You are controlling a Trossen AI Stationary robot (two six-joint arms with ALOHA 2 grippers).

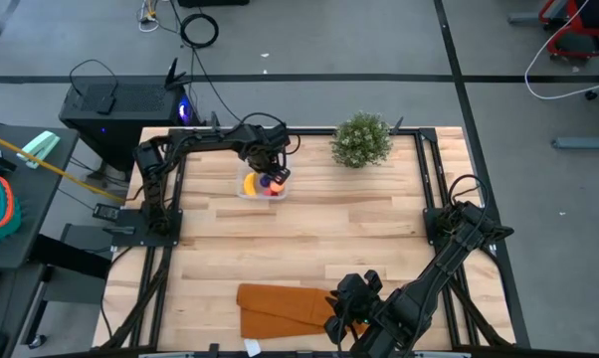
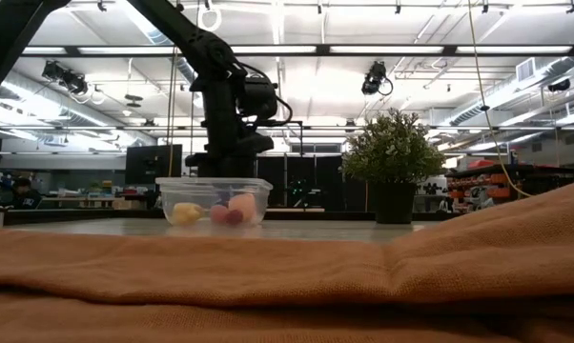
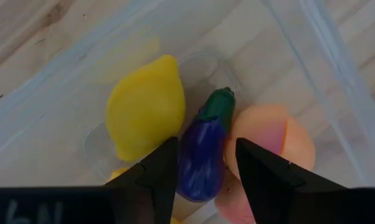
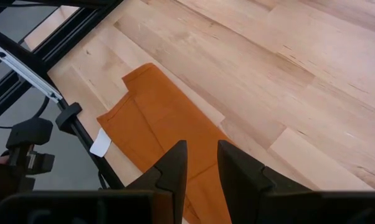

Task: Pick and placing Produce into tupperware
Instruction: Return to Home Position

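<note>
Clear plastic, squarish with rounded corners, the tupperware (image 1: 263,186) sits on the wooden table (image 1: 359,229) toward its far side, near the green plant (image 1: 362,139) but apart from it. From table height its walls show a yellow shape and pink-red ones through the plastic.

Looking down into it, a lemon (image 3: 147,106) lies beside a dark purple eggplant (image 3: 203,155) with a green cap, and a peach-red round fruit (image 3: 271,140) touches the eggplant's other side. A sliver of yellow peeks from under the lemon; I can't tell whether it is the banana.

The left gripper (image 3: 206,149) hangs just above the tupperware, its fingers parted about as wide as the eggplant below and holding nothing.

The right gripper (image 4: 202,155) waits at the near edge of the table, over an orange cloth (image 4: 169,124), its fingers a narrow gap apart and empty.
</note>
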